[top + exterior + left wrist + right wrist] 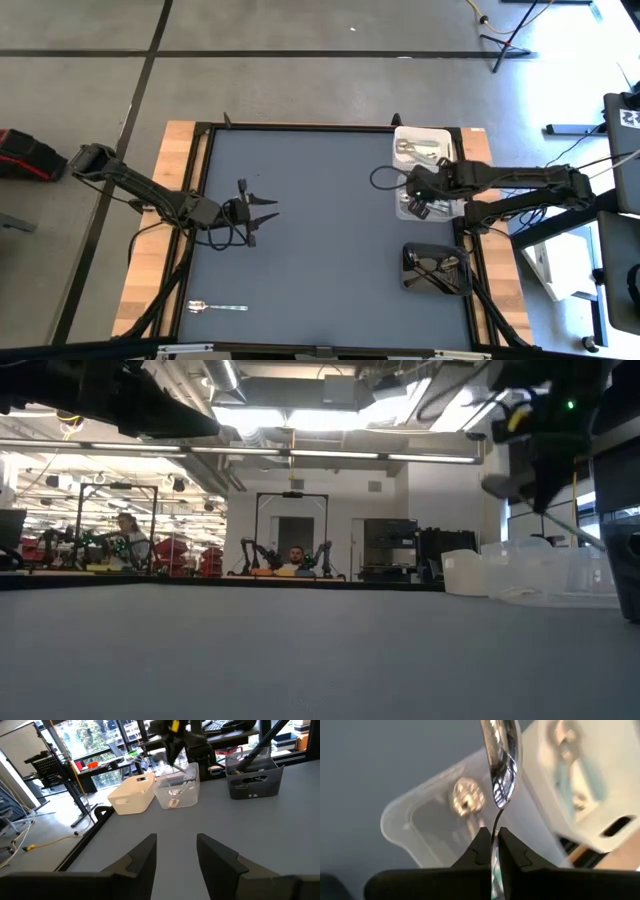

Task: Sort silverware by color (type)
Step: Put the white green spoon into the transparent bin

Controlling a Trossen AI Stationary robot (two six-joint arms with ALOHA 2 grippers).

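Observation:
My right gripper [491, 836] is shut on a shiny silver spoon [501, 765] above the clear bin [420, 207] at the table's right side; in the low view the spoon's bowl [498, 485] shows below the gripper [545, 460]. The clear bin [420, 820] holds another silver piece [466, 797]. One more silver spoon [215, 306] lies flat on the table near the front left. My left gripper [268, 212] hovers open over the table's left half with nothing between its fingers [145, 855]. My right gripper pinches the spoon's thin handle [496, 822] between its two fingertips, just behind the bowl. The fingers slant steeply down, coming from the table's right. The bowl [502, 775] sticks out past the fingertips, and the spoon is lifted clear above the clear bin.
Three bins stand in a row along the right edge: a white one [420, 143] at the far end with cutlery, the clear one in the middle, a dark one [436, 268] nearest the front with dark cutlery. The table's middle [330, 230] is bare mat.

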